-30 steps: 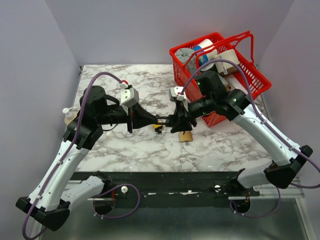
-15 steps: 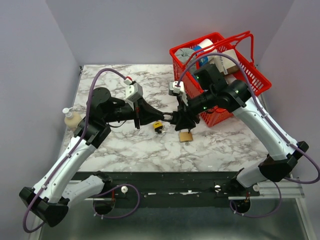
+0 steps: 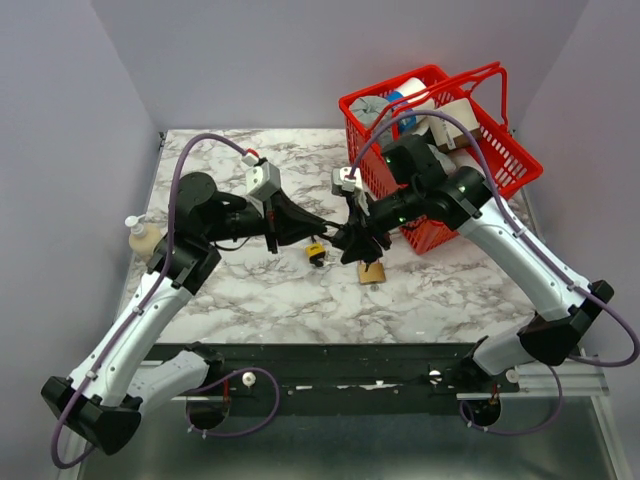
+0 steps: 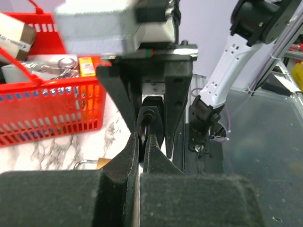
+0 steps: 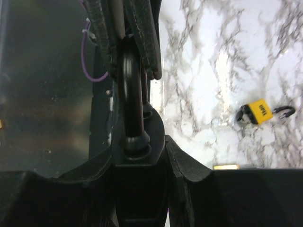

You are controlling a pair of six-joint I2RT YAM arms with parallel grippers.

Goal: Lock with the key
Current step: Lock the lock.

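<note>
Right wrist view shows the right gripper [image 5: 138, 147] partly open, its two fingers set against either side of the body of a black padlock [image 5: 136, 138], which it holds clear of the tabletop. We note the padlock's shackle [image 5: 132, 80] pointing away from the right gripper towards the left gripper [image 4: 140, 144]. The left jaws are pressed fully together, and their padded fingertips [image 5: 146, 33] meet the top of the shackle. We cannot tell whether anything thin is pinched between them.

From above, we record the two grippers meeting tip to tip over the middle of the marble table [image 3: 250, 300]. A yellow padlock [image 3: 315, 250] lies on the marble just below the left fingers. A brass-coloured padlock [image 3: 373, 271] lies just beneath the right gripper. Both are loose on the surface and apart from each other.

Further out, a red basket [image 3: 497, 160] stands at the far right corner, handles raised. We see in it a white tub with blue marking [image 3: 410, 95], a cardboard box [image 3: 458, 113] and some shiny metal pieces [image 4: 61, 64]. A small bottle [image 3: 141, 237] stands at the left edge of the table, beside the left arm.
</note>
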